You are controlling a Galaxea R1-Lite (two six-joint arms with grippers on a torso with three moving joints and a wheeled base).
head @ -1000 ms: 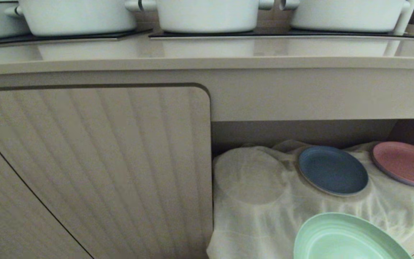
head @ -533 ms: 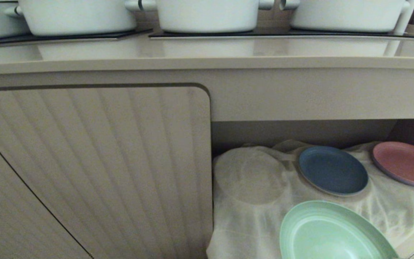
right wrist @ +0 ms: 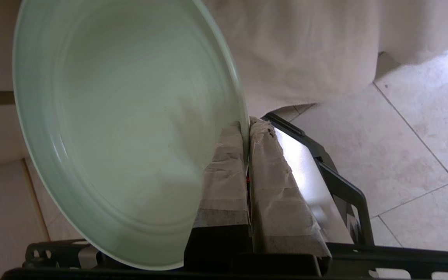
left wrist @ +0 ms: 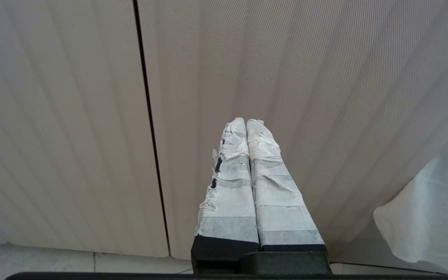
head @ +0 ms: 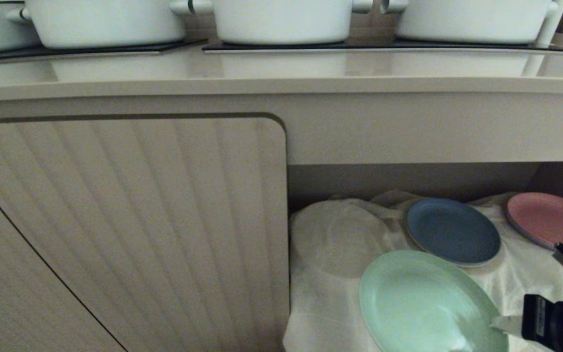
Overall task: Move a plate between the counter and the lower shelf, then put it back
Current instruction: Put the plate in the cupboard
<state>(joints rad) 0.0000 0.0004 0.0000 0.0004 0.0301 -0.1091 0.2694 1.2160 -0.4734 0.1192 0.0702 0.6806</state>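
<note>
The mint-green plate point(head: 423, 303) hung tilted at the front of the lower shelf point(head: 408, 178), over the white cloth point(head: 340, 274) that lined it and just in front of the dark blue plate point(head: 452, 231); whether its far edge touched the cloth could not be told. The right gripper point(right wrist: 246, 130) was clenched on its rim, one taped finger inside and one outside, at its right-hand edge. The plate looked stiff, light and matte, probably plastic or melamine, so unlikely to bend; held at one point on a thin rim, it could swing or slip. The low raised rim seemed the only sensible hold. A pink plate point(head: 548, 220) lay beyond the blue one, to its right. White pots point(head: 281, 19) stood on the tabletop point(head: 281, 73) above. The left gripper point(left wrist: 246, 126), pressed shut and empty, faced the ribbed cabinet door point(left wrist: 325, 77).
</note>
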